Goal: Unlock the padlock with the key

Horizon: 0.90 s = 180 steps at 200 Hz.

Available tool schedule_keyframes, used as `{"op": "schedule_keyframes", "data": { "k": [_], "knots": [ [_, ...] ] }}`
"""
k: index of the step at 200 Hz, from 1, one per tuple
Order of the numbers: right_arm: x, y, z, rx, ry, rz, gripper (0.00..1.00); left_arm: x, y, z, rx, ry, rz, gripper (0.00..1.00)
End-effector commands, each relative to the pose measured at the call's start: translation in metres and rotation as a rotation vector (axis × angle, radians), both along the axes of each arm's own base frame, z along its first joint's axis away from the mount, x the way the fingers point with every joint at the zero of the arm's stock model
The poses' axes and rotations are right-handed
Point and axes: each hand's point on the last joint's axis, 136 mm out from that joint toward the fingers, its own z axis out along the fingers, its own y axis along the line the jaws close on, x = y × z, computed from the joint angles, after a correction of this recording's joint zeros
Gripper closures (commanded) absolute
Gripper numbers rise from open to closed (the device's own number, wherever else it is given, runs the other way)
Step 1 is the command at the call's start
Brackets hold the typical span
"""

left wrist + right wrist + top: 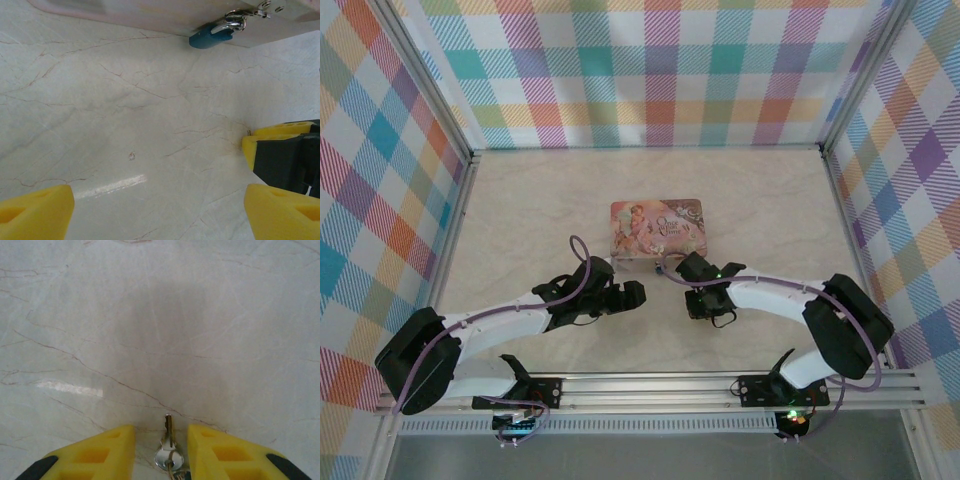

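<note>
Straddling key (169,457) on table (150,315): right gripper (160,432), released, jaws narrowly apart, likely lined up to pinch. Left gripper (156,200) spread wide, facing padlock (212,36) hung at near edge of tin (657,228), probably to steady it.

Blue padlock (211,37), silver shackle; thin silvery key (169,447).
</note>
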Motion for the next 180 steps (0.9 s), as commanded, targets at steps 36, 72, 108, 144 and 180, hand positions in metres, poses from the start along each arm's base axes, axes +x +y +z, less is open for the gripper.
{"op": "schedule_keyframes", "data": {
  "k": [36, 72, 108, 144, 180],
  "knots": [
    [-0.011, -0.013, 0.01, -0.01, -0.008, -0.021, 0.63, -0.003, -0.001, -0.005, 0.002, -0.008, 0.004, 0.12],
    [-0.017, -0.013, 0.005, 0.001, 0.016, -0.019, 0.67, -0.003, -0.001, -0.005, -0.003, -0.007, 0.003, 0.12],
    [-0.019, -0.011, -0.003, -0.009, 0.043, -0.014, 0.71, -0.003, -0.001, -0.004, -0.005, -0.009, 0.006, 0.12],
    [-0.023, -0.006, -0.013, -0.038, 0.083, 0.008, 0.8, -0.003, 0.0, -0.005, -0.003, -0.008, 0.008, 0.12],
    [-0.024, 0.0, -0.018, -0.052, 0.095, 0.025, 0.97, -0.003, 0.001, -0.004, -0.003, -0.012, 0.014, 0.12]
  ]
}}
